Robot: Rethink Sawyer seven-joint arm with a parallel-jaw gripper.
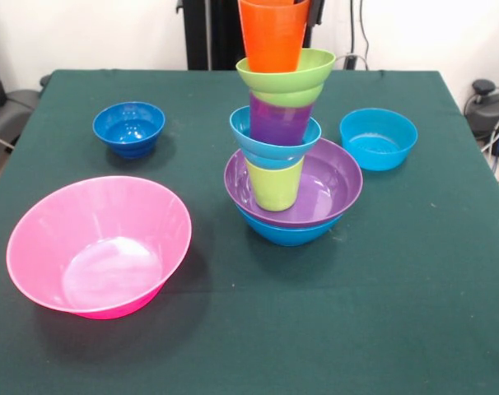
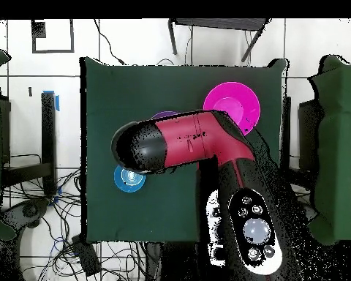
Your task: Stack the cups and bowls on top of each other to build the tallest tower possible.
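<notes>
Tower point(image 1: 286, 156) stands mid-table on blue and purple bowls, orange cup point(image 1: 272, 34) topmost at frame edge; can't tell gripper state, so lower straight, release gently, avoid tipping.

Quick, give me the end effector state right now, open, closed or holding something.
End effector: cannot be told. In the front view the orange cup atop the tower runs off the top edge, and the arm covers it in the overhead view.

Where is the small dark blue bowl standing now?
In the front view, the small dark blue bowl stands alone on the table's left side, behind the big pink bowl and left of the tower.
</notes>
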